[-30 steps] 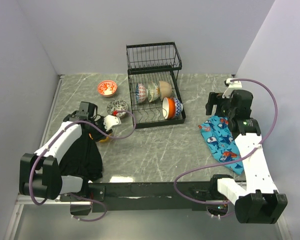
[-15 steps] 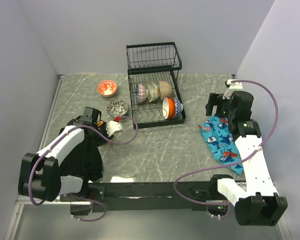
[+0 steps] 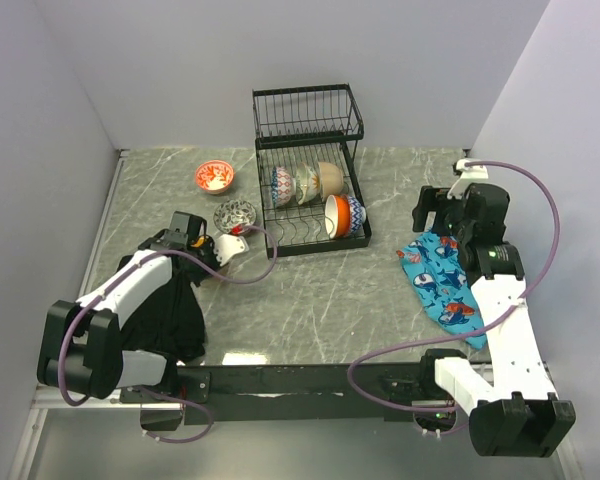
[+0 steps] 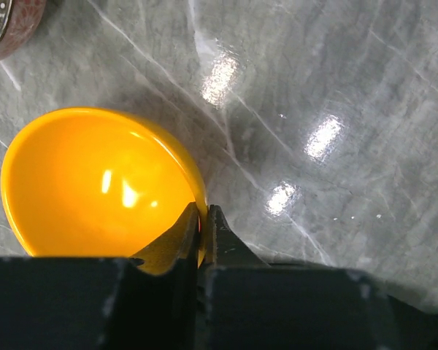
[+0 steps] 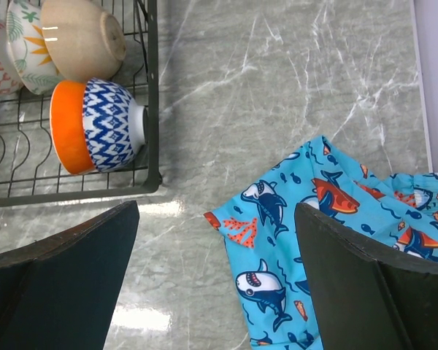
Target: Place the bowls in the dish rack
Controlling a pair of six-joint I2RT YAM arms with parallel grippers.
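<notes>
My left gripper (image 4: 202, 211) is shut on the rim of a plain orange bowl (image 4: 95, 182), one finger inside and one outside, with the bowl at the table surface. In the top view this gripper (image 3: 208, 262) is left of the black wire dish rack (image 3: 310, 115), and the orange bowl is mostly hidden under it. A red bowl (image 3: 214, 177) and a dark patterned bowl (image 3: 235, 214) sit on the table left of the rack. Several bowls stand in the rack's lower tray, including an orange and blue one (image 5: 95, 125). My right gripper (image 5: 219, 292) is open and empty over the cloth's edge.
A blue shark-print cloth (image 3: 442, 275) lies right of the rack, under my right arm. A black cloth (image 3: 170, 310) lies under my left arm. Grey walls enclose the table on three sides. The rack's corner post (image 5: 152, 109) stands left of my right gripper.
My left wrist has moved down a little, over the orange bowl, which is now mostly covered in the top view. The right arm has hardly moved.
</notes>
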